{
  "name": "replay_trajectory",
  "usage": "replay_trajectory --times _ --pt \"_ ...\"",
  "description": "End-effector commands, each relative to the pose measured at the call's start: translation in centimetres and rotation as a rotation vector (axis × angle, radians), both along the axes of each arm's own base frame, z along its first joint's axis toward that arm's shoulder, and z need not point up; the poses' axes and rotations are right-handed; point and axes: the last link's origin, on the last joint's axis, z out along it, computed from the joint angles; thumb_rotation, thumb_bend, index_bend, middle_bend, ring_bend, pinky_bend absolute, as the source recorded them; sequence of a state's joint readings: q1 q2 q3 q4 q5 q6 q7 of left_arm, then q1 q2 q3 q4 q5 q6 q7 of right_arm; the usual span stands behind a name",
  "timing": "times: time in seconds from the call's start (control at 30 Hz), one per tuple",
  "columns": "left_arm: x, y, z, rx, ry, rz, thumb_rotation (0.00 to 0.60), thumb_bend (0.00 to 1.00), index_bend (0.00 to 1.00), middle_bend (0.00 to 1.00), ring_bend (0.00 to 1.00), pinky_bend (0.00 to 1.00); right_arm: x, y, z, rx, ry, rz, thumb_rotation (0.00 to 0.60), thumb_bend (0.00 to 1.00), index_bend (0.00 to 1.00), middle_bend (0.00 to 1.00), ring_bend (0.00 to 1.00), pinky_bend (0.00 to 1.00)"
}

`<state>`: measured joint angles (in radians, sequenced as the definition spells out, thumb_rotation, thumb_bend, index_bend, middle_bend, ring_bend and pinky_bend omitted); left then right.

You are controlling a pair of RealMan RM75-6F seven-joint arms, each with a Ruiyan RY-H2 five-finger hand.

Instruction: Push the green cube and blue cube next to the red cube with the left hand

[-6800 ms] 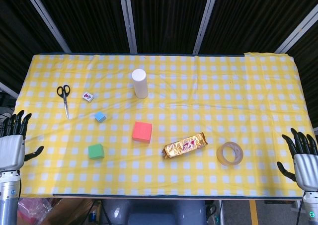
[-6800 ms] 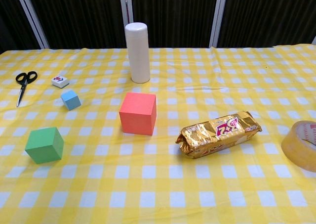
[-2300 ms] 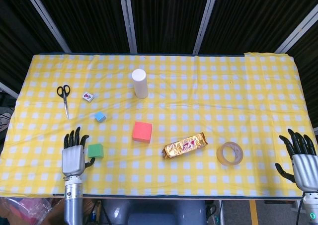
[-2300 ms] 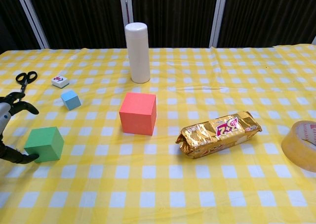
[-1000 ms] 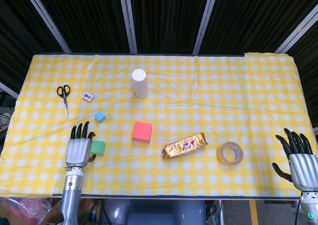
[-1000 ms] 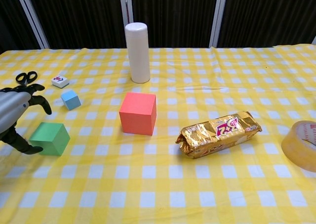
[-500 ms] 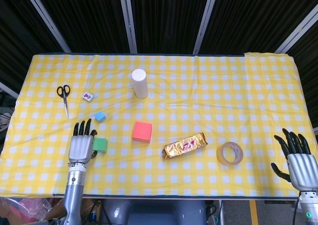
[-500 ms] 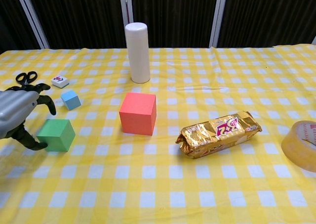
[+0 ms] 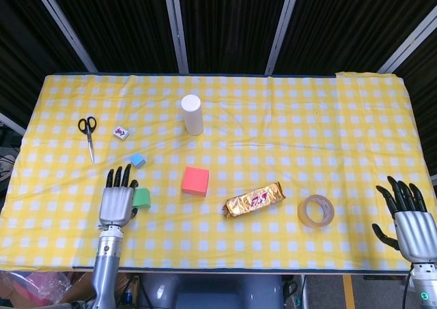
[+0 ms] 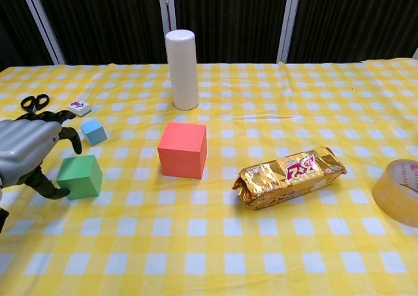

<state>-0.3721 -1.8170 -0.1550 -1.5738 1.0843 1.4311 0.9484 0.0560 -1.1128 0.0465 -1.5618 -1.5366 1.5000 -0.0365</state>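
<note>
Matt foam-like green cube point(image 10: 80, 176), glossy foil packet point(image 10: 289, 176)

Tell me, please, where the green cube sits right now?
In the chest view the green cube sits at the table's left, against the left hand, with the red cube to its right.

A yellow-and-white checked cloth point(image 9: 328, 111) covered the table from edge to edge; behind its far edge hung dark, ribbed panels point(image 9: 225, 22), split by pale slanting bars point(image 9: 175, 26); the light fell evenly; below the near edge showed a strip of grey floor point(image 9: 382, 292).
</note>
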Motion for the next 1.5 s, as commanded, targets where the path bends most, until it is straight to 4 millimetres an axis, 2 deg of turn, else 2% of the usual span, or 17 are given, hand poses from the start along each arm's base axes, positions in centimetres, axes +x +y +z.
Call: replay_trajectory --times 0.03,0.23,0.73,1.5 --pt "-0.3 -0.1 0.0 0.003 0.006 0.009 0.6 0.22 0.34 0.0 0.0 0.0 0.0 -0.1 0.0 0.002 -0.001 0.0 0.6 0.32 0.16 0.0 0.0 0.0" --pt "-0.6 0.0 -0.1 0.018 0.008 0.016 0.6 0.24 0.35 0.0 0.0 0.0 0.0 -0.1 -0.2 0.007 -0.002 -0.001 0.6 0.32 0.16 0.0 0.0 0.0" --pt "0.1 0.0 -0.9 0.019 0.009 0.001 0.6 0.24 0.35 0.0 0.0 0.0 0.0 -0.2 0.0 0.005 -0.005 0.003 0.6 0.32 0.16 0.0 0.0 0.0" --pt "-0.3 0.1 -1.2 0.061 0.044 0.015 0.6 0.24 0.31 0.0 0.0 0.0 0.3 -0.6 -0.4 0.023 -0.006 0.006 0.6 0.32 0.16 0.0 0.0 0.0"
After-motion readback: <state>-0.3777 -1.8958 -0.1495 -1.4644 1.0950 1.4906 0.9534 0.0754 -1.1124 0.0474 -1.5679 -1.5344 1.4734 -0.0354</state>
